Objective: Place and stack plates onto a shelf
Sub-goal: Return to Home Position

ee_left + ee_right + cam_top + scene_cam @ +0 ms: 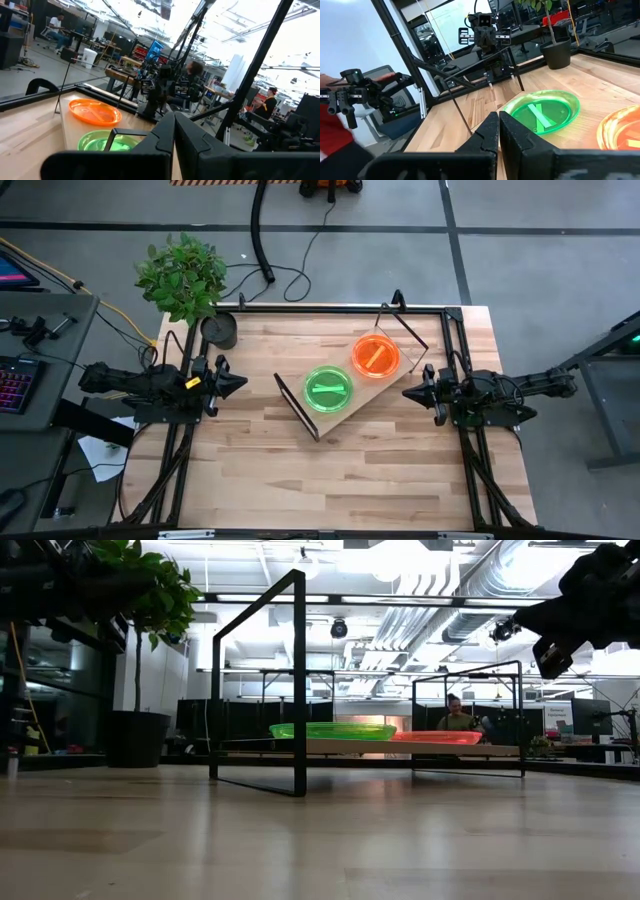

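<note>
A light-wood shelf point(352, 392) with black wire end frames lies askew in the middle of the table. On it rest a neon green plate stack point(328, 389) and a neon orange plate stack point(376, 355); how many plates each holds I cannot tell. My left gripper point(240, 383) hovers shut to the shelf's left, fingertips pointing at it. My right gripper point(405, 392) hovers shut off the shelf's right corner. In the low view the green stack point(332, 730) and orange stack point(437, 737) sit on the board point(330, 747). Both wrist views show shut fingers and the plates beyond.
A small dark pot point(220, 330) with a leafy plant point(183, 275) stands at the table's far left corner. Black frame rails run along the table's far edge and sides point(455, 330). Bare wood lies toward the near edge point(330, 480). A person point(457, 715) sits in the room beyond.
</note>
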